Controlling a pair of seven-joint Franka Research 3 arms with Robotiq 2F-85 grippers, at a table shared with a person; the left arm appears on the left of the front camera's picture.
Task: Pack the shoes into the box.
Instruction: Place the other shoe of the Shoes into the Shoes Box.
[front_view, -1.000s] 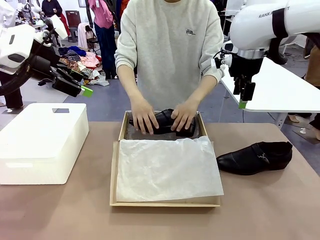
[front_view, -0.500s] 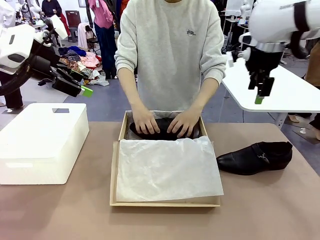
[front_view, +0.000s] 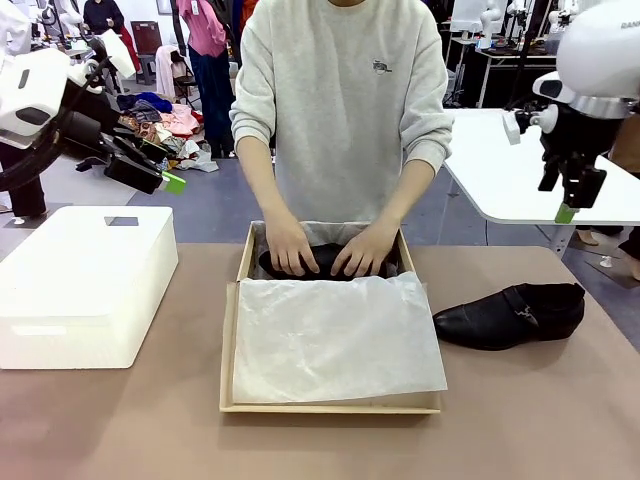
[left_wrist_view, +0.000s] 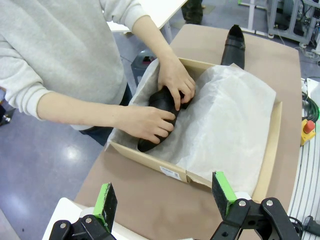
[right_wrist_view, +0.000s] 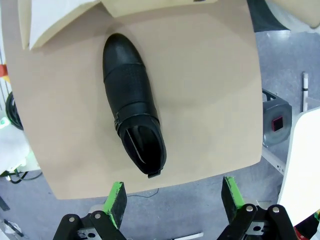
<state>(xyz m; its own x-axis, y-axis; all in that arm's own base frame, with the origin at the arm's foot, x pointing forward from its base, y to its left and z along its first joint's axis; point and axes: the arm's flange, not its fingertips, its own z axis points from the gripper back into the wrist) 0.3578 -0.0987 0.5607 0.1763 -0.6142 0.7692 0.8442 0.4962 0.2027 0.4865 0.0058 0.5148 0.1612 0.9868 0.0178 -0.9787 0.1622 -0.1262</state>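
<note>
- We note one shoe (left_wrist_view: 161, 98) at the box's (front_view: 229, 340) far end; the person's hands (front_view: 290, 245) press it down, apparently seating it.
- Second shoe (right_wrist_view: 132, 100) lies on the table (front_view: 120, 420) just right of the box, unpacked.
- Left gripper (left_wrist_view: 164, 196) and right gripper (right_wrist_view: 174, 200) hover, jaws apart and empty; the right one looks down on the second shoe, likely its pickup.

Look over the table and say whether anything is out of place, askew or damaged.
One shoe lies outside the box, on the table to its right, toe towards it, while its partner sits at the box's far end under the person's hands. Nothing looks spilled or damaged.
</note>
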